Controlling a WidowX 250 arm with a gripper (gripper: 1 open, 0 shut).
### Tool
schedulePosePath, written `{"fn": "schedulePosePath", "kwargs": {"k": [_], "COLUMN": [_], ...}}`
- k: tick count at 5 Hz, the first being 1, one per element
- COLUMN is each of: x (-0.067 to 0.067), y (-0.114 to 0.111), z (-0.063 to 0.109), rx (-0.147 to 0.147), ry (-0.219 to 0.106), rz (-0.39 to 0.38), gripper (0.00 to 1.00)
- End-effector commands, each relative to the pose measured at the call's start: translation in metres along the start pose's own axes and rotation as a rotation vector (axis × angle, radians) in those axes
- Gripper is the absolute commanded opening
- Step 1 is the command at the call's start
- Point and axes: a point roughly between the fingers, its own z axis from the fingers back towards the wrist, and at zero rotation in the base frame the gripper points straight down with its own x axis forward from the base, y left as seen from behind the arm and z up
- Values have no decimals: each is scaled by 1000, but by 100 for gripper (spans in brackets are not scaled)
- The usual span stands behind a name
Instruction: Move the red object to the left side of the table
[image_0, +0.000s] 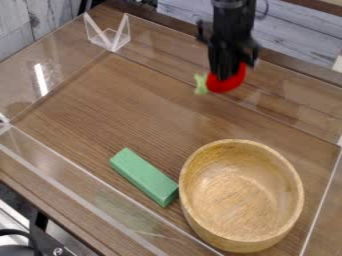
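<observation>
Red and round, the red object (229, 85) sits right between the fingertips of the gripper (229, 74), jaws closed down on it and leafy bit poking out toward the picture's left, so there's no reach left to make, only a carry! Out from there, the brown table (107, 115) runs broad toward the left of the view, the likely way to go, with the wooden bowl (242, 194) and green block (144, 177) lying nearer the camera, off that sideways line.

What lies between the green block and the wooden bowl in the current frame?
In the camera view, only a narrow strip of brown tabletop shows between the green block and the wooden bowl.
</observation>
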Motion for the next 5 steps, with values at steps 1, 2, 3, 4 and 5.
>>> {"fn": "schedulePosePath", "kwargs": {"k": [1,2,3,4,5], "x": [-11,-34,-55,-72,-84], "y": [31,70,108,142,164], "z": [48,58,58,52,39], "rx": [59,88,115,140,152], "ry": [-94,-90,-76,-64,-55], "rz": [89,200,269,315,335], "gripper": [0,0,0,0,0]}}
